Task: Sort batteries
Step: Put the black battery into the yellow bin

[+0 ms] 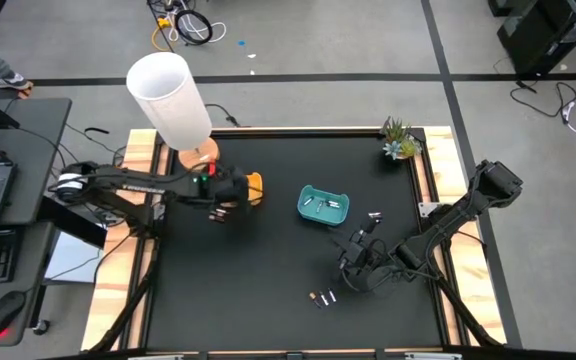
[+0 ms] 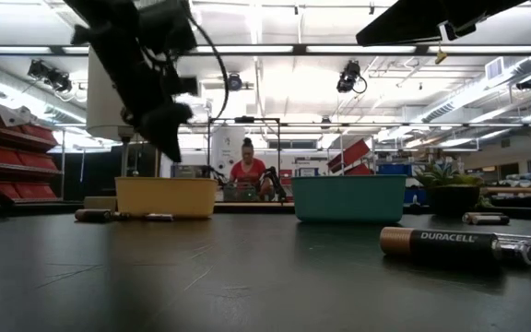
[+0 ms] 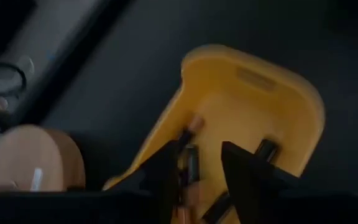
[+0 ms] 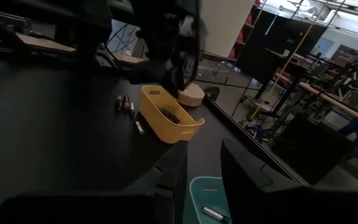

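Sorting looks about half done to me. My left gripper (image 3: 199,163) hangs over the small yellow plastic tray (image 3: 253,106), fingers parted with nothing between them. Pale batteries lie in the teal tray (image 1: 324,206). My right gripper (image 1: 356,262), empty and slightly parted, waits near loose cells (image 1: 322,298).

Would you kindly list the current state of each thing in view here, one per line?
Yellow tray: upright on the table, dark batteries lying inside.
Teal tray: upright, pale batteries inside.
Duracell battery: lying on its side on the table.
Left gripper: fingers apart above the yellow tray, nothing seen between them.
Right gripper: fingers apart, nothing between them, raised near the teal tray.
Lamp: unlit, as far as shows.
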Available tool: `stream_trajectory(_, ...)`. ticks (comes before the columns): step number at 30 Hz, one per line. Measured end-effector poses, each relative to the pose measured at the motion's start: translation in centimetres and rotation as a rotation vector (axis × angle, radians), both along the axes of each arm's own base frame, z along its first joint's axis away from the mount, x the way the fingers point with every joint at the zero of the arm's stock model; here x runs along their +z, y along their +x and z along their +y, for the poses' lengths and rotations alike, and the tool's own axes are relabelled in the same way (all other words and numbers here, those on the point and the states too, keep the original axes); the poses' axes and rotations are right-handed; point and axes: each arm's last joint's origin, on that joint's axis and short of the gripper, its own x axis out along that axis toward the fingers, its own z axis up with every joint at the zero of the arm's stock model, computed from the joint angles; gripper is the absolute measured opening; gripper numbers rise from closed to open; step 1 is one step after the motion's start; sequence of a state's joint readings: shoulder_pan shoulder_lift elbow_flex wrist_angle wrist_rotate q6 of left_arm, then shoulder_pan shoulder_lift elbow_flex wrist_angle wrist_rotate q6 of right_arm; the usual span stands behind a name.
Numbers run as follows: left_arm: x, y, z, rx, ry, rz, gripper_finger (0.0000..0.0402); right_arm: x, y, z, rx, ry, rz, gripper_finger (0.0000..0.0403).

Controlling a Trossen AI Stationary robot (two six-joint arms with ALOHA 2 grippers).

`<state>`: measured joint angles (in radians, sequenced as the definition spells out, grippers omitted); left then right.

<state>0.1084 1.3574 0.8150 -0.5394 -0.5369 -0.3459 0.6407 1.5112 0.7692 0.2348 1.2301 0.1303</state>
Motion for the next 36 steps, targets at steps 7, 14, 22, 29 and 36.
stream_trajectory(7,2.5,0.3,-1.1,-0.101,-0.078,-0.022,0.0170,-0.1,0.0,0.0,-0.001,0.001,0.002,0.0085)
stream_trajectory(14,3.1,-1.1,-6.3,-0.249,-0.194,0.124,0.0160,0.0,0.0,0.0,0.000,0.000,0.003,0.0083)
stream_trajectory(22,0.3,-3.6,-10.0,-0.223,-0.155,0.207,0.0156,0.0,0.1,0.0,0.027,0.020,0.004,0.0079)
stream_trajectory(29,-2.7,-5.5,-9.4,-0.231,-0.088,0.324,0.0156,0.0,0.4,-0.1,0.055,0.045,0.006,0.0078)
stream_trajectory(36,-5.2,-5.9,-9.1,-0.374,-0.015,0.338,0.0156,0.0,0.4,-0.2,0.053,0.039,0.011,0.0077)
